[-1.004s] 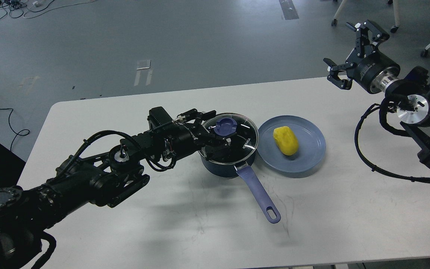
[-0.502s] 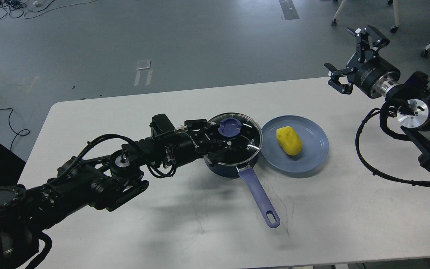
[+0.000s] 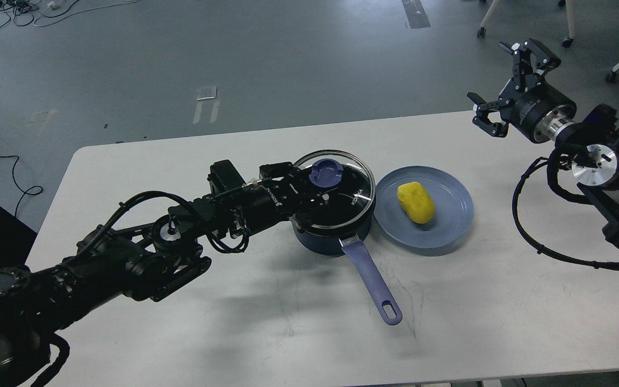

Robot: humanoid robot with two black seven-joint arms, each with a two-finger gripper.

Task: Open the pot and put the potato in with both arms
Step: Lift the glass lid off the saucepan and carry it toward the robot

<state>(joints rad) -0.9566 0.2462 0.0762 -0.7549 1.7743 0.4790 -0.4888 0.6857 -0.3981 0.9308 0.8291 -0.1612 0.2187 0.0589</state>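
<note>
White table (image 3: pixel 266 333) on grey floor (image 3: pixel 288 59). Pot (image 3: pixel 331 236) centre; left gripper (image 3: pixel 317 188) clenched on lid knob (image 3: pixel 326 173). Potato (image 3: pixel 416 202) on plate (image 3: pixel 457 226), pot's 3 o'clock. Right gripper (image 3: pixel 505 86) released, 2 o'clock.

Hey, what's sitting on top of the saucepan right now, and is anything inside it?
A glass lid with a blue knob covers the pot. The left gripper is at the knob. Through the glass only dark interior shows; the gripper hides part of the inside.

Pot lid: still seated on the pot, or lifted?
Lifted on one side: the glass lid tilts, its far rim raised above the pot, with the left hand at its blue knob.
</note>
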